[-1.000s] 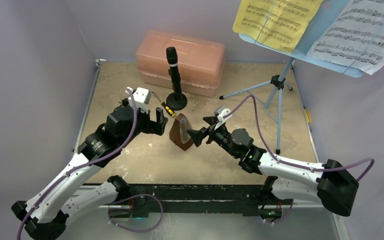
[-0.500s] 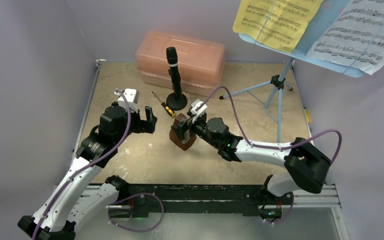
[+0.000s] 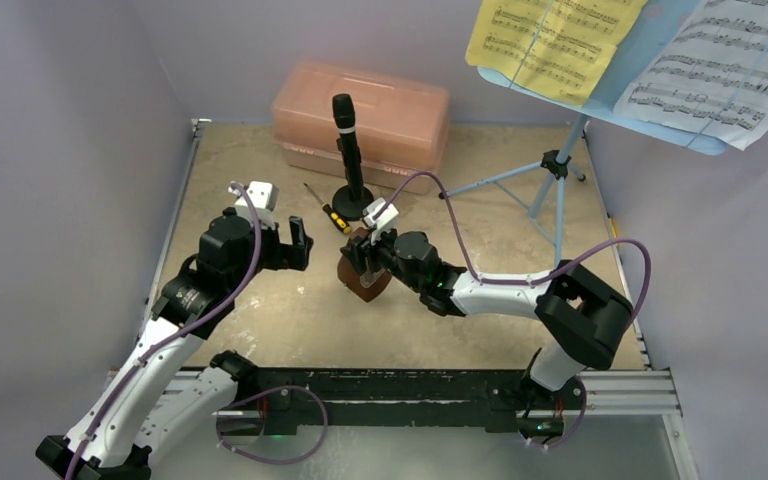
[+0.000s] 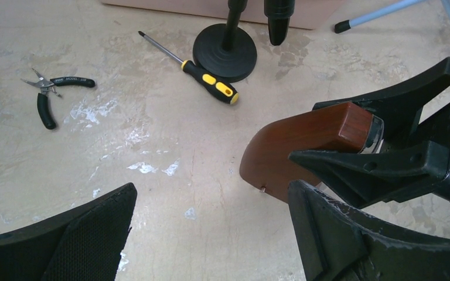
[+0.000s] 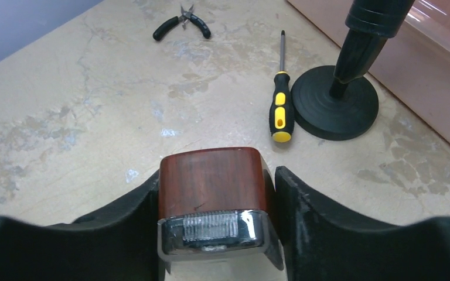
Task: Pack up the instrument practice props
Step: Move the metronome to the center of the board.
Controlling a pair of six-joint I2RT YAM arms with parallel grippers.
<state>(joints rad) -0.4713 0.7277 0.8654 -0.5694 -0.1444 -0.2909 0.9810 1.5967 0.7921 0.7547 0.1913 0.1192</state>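
**Item: metronome** (image 4: 304,137), brown wood, pyramid form. It sits at mid-counter (image 3: 280,320), leaning off upright in the left wrist view. The right claw (image 5: 215,175) is clamped across its narrow top, one finger on each flank. This looks like the hold for lifting it towards the pink case (image 3: 390,110), whose lid is down.

**Left claw** (image 4: 211,196): spread wide and holding nothing, just beside the metronome. It is probably waiting to assist or to work the lid.

**Microphone** (image 3: 348,140): black, upright on its round base, in front of the case. Unpacked.

**Music stand** (image 3: 560,190): erected at far right on its tripod, carrying the yellow page (image 3: 550,40) and white page (image 3: 720,70). Unpacked.

**Sundries:** a screwdriver (image 5: 281,108) beside the microphone's base, and pliers (image 4: 50,93) apart to one side.
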